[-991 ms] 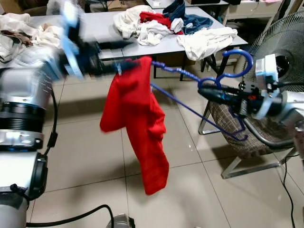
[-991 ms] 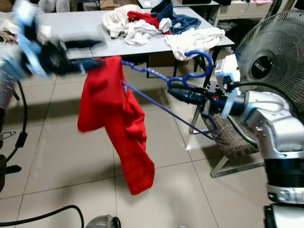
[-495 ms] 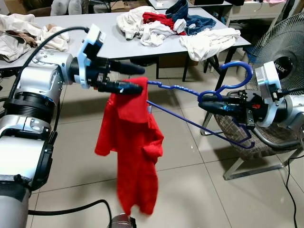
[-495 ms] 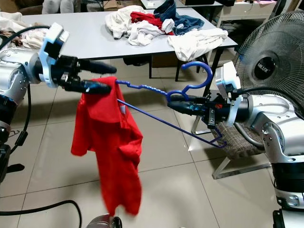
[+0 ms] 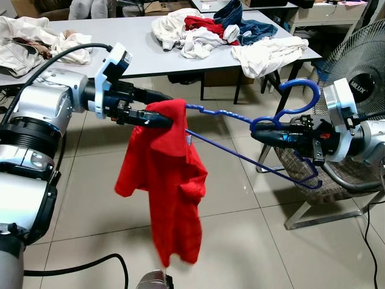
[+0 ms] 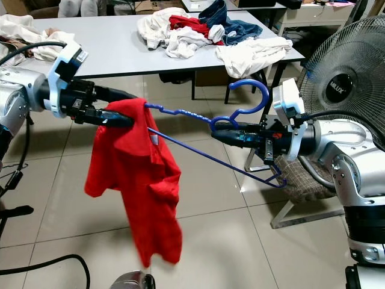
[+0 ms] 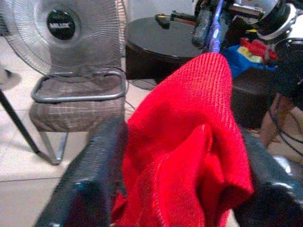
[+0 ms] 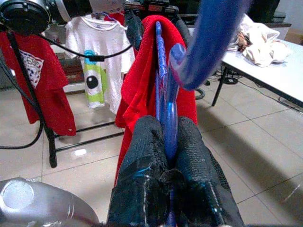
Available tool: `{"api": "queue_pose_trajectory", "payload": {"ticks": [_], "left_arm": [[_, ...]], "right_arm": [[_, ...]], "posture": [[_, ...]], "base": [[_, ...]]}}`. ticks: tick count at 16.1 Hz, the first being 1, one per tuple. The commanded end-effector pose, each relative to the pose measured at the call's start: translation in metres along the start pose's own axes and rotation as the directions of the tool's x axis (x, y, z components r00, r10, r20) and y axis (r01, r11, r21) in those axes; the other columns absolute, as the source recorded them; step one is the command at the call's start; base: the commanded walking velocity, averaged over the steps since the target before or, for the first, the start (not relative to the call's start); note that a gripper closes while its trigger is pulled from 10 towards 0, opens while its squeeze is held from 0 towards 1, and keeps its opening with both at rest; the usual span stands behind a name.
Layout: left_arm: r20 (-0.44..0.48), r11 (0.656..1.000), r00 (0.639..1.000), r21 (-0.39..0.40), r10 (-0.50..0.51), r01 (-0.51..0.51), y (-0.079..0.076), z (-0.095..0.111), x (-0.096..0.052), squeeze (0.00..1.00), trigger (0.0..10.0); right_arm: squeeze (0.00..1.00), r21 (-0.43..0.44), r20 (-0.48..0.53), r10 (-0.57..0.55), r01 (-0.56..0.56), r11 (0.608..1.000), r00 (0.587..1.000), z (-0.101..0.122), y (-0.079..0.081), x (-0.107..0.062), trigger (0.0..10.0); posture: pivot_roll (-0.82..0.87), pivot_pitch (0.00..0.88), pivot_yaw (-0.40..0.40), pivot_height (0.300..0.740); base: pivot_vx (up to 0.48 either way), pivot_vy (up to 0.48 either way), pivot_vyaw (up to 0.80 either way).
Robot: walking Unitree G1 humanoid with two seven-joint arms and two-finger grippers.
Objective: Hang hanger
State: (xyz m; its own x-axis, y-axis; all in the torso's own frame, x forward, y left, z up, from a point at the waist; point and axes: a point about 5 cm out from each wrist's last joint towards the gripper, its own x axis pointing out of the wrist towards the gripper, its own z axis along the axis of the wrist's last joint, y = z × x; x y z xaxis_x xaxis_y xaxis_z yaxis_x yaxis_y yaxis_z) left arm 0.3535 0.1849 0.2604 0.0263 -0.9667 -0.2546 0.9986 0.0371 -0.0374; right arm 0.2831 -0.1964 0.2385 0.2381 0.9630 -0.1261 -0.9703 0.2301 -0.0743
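You see the blue hanger (image 5: 252, 132) held in the air, pinched by the right tool (image 5: 260, 133); the left tool (image 5: 163, 114) is open around the red shirt (image 5: 165, 186) on its end. Behind are a surface (image 5: 132, 54) with clothes (image 5: 198, 33) and a fan (image 5: 361, 66).

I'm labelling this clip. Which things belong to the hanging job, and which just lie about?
In the job:
- blue hanger, clamped by the right gripper
- red shirt, between the open fingers of the left gripper

Lying about:
- clothes pile on the grey table
- fan
- chair

You see left gripper (image 6: 123, 114) open around red shirt (image 6: 141, 186) at frame center-left; right gripper (image 6: 224, 133) pinches blue hanger (image 6: 240, 126) at center.
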Motion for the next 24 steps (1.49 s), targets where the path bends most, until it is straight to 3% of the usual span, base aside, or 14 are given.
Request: {"api": "queue_pose_trajectory", "payload": {"ticks": [1, 8, 17, 18, 19, 22, 23, 24], "left_arm": [[-0.004, 0.999, 1.0, 0.021, -0.028, 0.028, -0.002, 0.009, 0.001, 0.0, 0.0], [-0.109, 0.992, 0.987, 0.049, -0.114, 0.12, -0.011, 0.004, 0.015, 0.0, 0.0], [-0.059, 0.982, 0.982, 0.06, -0.178, 0.181, -0.021, 0.009, 0.017, 0.0, 0.0], [-0.053, 0.982, 0.984, 0.074, -0.171, 0.175, -0.021, 0.008, 0.016, 0.0, 0.0], [-0.048, 0.982, 0.984, 0.08, -0.169, 0.172, -0.021, 0.008, 0.015, 0.0, 0.0], [-0.022, 0.982, 0.986, 0.087, -0.165, 0.166, -0.021, 0.008, 0.014, 0.0, 0.0], [-0.019, 0.984, 0.987, 0.086, -0.157, 0.158, -0.021, 0.008, 0.014, 0.0, 0.0], [-0.022, 0.987, 0.991, 0.087, -0.136, 0.137, -0.019, 0.007, 0.011, 0.0, 0.0]], "right_arm": [[0.0, -0.049, 0.024, 0.037, -0.036, 0.998, 0.999, 0.014, 0.001, 0.002, 0.0], [0.0, -0.067, -0.021, 0.066, -0.068, 0.995, 0.998, 0.018, -0.002, 0.0, 0.0], [0.0, -0.116, -0.083, 0.08, -0.09, 0.989, 0.993, 0.02, -0.006, 0.0, 0.0], [0.0, -0.124, -0.085, 0.07, -0.08, 0.989, 0.994, 0.019, -0.007, -0.001, 4.0], [0.0, -0.133, -0.087, 0.056, -0.067, 0.989, 0.995, 0.019, -0.007, -0.001, 9.8], [0.0, -0.122, -0.069, 0.007, -0.015, 0.992, 0.998, 0.019, -0.012, -0.004, 10.0], [1.0, -0.113, -0.055, -0.013, 0.007, 0.994, 0.998, 0.021, -0.014, -0.007, 10.0], [1.0, -0.109, -0.035, -0.043, 0.039, 0.993, 0.998, 0.025, -0.016, -0.015, 10.0]], "posture": [[0.01, 0.0, 0.063, 0.74], [0.0, 0.0, 0.066, 0.74], [0.01, 0.0, 0.053, 0.74], [0.0, 0.0, 0.054, 0.74], [0.0, 0.0, 0.056, 0.74], [0.0, 0.0, 0.059, 0.74], [0.0, 0.0, 0.06, 0.74], [0.01, 0.0, 0.06, 0.74]], "base": [[0.0, 0.0, 0.0], [0.0, 0.0, 0.0], [0.0, 0.0, 0.0], [0.0, 0.0, 0.0], [0.0, 0.0, 0.0], [0.0, 0.0, 0.0], [0.0, 0.0, 0.0], [0.0, 0.0, 0.0]]}}
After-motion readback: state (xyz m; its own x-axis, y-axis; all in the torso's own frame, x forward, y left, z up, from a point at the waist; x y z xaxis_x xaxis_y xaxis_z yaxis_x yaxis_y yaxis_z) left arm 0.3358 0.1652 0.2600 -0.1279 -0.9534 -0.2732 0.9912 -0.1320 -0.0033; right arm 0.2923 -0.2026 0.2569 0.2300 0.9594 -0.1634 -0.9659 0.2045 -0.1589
